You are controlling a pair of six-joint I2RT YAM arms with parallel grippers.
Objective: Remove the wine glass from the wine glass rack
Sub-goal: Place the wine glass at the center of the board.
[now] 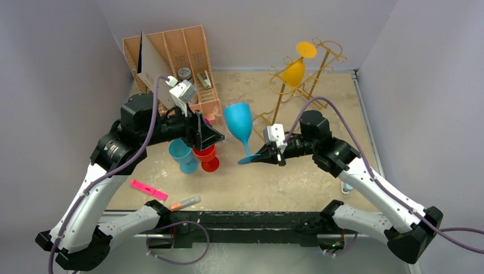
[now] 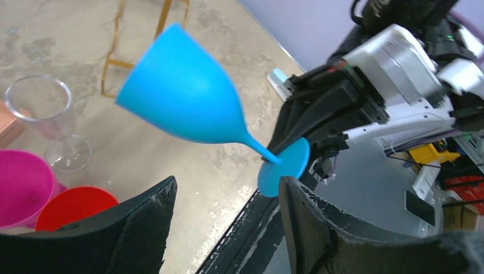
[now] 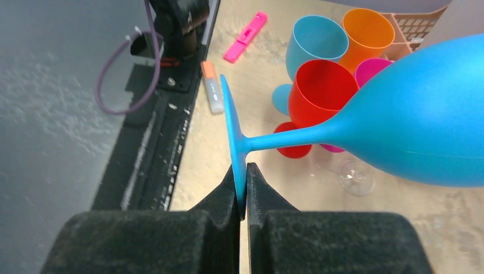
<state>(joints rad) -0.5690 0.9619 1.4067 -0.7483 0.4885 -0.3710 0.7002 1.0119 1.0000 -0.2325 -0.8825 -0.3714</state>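
Tan mottled table, matte. Gold wire rack back right, thin looped arms; yellow-orange wine glass hangs inverted on it. Blue wine glass off rack, tilted in mid-air over table centre. Looks like light, rigid, smooth plastic: not fragile, but may pivot. Right gripper pinched on foot-disc rim, a thin hold; stem safer. Left gripper jaws apart, empty, near bowl.

The blue matt plastic wine glass looks smooth and dull. The clear stemmed wine glass is transparent and glossy. The thin gold metal wire rack has a light sheen. The black fingers have rough, finely textured faces. The tan desk is matt and mottled.
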